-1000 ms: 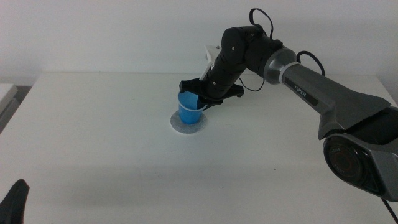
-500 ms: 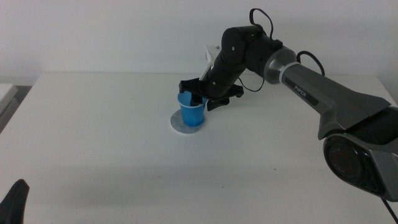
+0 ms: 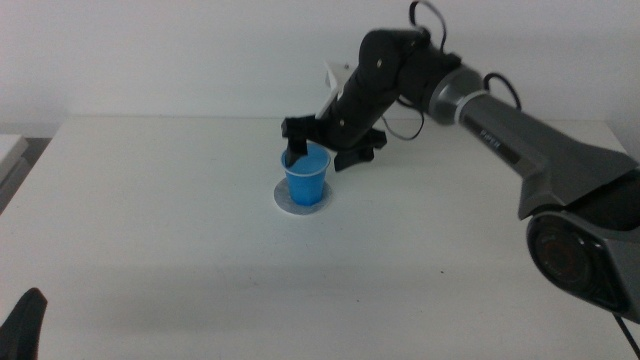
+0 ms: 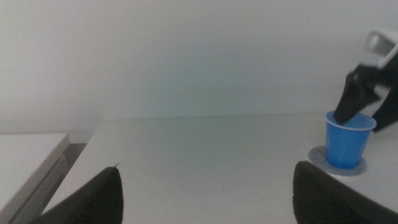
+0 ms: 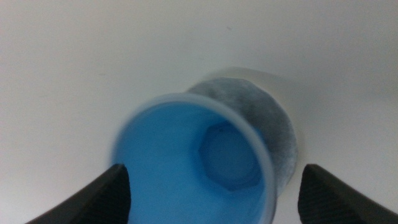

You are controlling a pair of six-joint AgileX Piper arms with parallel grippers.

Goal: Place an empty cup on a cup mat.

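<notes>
The blue cup (image 3: 306, 180) stands upright and empty on the grey round cup mat (image 3: 284, 203) at the table's middle back. My right gripper (image 3: 327, 146) hovers just above and behind the cup's rim, jaws open on either side of it, holding nothing. In the right wrist view the cup (image 5: 193, 162) sits between the wide-open jaws of the right gripper (image 5: 212, 171), with the mat (image 5: 267, 115) showing under it. My left gripper (image 3: 25, 322) waits at the table's near left corner, open (image 4: 205, 171); its view shows the cup (image 4: 348, 142) on the mat (image 4: 317, 155).
The white table (image 3: 180, 260) stretches wide around the mat. A pale flat surface (image 4: 31, 155) lies beyond the table's left edge (image 3: 10, 150). The right arm (image 3: 500, 130) reaches in from the right above the table.
The right gripper has opened off the cup and risen slightly above its rim. The cup has settled upright on the mat. The left arm has not moved.
</notes>
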